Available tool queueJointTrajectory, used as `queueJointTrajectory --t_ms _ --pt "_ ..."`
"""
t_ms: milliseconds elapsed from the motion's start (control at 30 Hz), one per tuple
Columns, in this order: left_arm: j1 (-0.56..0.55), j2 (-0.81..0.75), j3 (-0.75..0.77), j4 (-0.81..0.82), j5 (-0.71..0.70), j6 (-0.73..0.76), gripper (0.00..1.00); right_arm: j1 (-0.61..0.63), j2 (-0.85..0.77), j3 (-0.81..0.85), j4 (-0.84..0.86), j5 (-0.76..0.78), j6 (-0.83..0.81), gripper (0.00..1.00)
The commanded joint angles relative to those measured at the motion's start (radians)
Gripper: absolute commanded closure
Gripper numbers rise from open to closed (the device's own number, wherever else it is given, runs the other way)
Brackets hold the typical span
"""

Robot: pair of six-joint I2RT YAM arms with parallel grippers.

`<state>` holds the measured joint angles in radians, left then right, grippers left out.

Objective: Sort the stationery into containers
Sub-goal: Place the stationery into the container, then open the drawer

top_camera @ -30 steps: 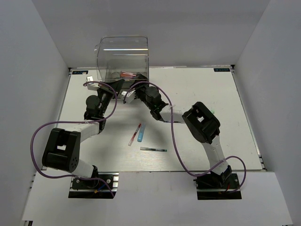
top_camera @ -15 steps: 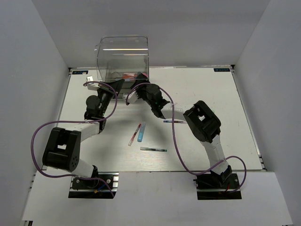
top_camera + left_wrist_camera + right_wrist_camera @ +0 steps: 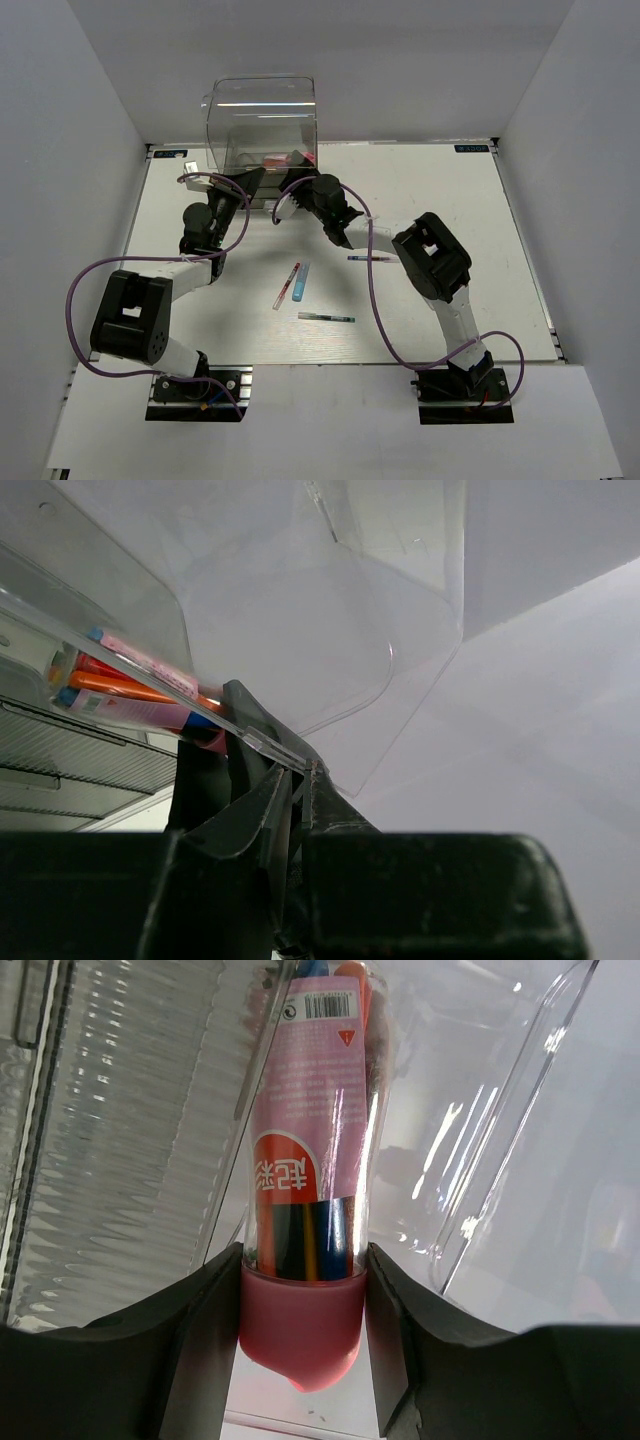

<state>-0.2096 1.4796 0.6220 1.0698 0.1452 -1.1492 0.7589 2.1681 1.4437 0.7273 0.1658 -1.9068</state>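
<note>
The tall clear box (image 3: 262, 115) stands at the table's far edge. My right gripper (image 3: 300, 178) is at its front opening, shut on the chunky pink tube (image 3: 305, 1210), whose far end reaches into the box (image 3: 120, 1110). My left gripper (image 3: 247, 187) is shut on a thin clear plastic edge of the box (image 3: 270, 748). Orange and pink stationery (image 3: 120, 685) lies inside. On the table lie a red pen (image 3: 287, 285), a light-blue marker (image 3: 301, 282), a dark pen (image 3: 326, 317) and another thin pen (image 3: 368, 258).
The box's ribbed shallow drawers (image 3: 70, 765) show low in the left wrist view. Purple cables (image 3: 372, 300) loop from both arms over the table. White walls close in the table on three sides.
My right gripper has moved further towards the box with the pink tube. A thin pen under the right arm has come into sight. The left gripper has stayed put.
</note>
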Motion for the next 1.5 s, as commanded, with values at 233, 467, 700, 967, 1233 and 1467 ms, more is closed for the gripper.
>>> queueJointTrajectory --t_ms 233,467,700,967,1233,1467 --pt "-0.001 -0.009 0.022 0.064 0.005 0.011 1.0 -0.013 -0.042 -0.014 -0.14 -0.06 -0.064 0.76" --pt "-0.001 -0.008 0.022 0.064 0.005 0.011 1.0 -0.012 -0.079 -0.034 -0.229 -0.091 -0.086 0.18" --pt "-0.001 -0.008 0.022 0.064 0.005 0.011 1.0 -0.01 -0.108 -0.043 -0.244 -0.115 -0.048 0.1" --pt "-0.001 -0.008 0.022 0.064 0.005 0.002 1.0 -0.017 -0.295 -0.195 -0.377 -0.394 0.073 0.17" --pt "-0.001 -0.008 -0.005 0.001 -0.004 0.002 0.98 -0.026 -0.494 -0.313 -0.719 -0.588 0.29 0.7" --pt "-0.001 -0.018 -0.015 -0.277 -0.078 0.02 0.55 -0.036 -0.547 -0.313 -0.798 -0.532 0.807 0.88"
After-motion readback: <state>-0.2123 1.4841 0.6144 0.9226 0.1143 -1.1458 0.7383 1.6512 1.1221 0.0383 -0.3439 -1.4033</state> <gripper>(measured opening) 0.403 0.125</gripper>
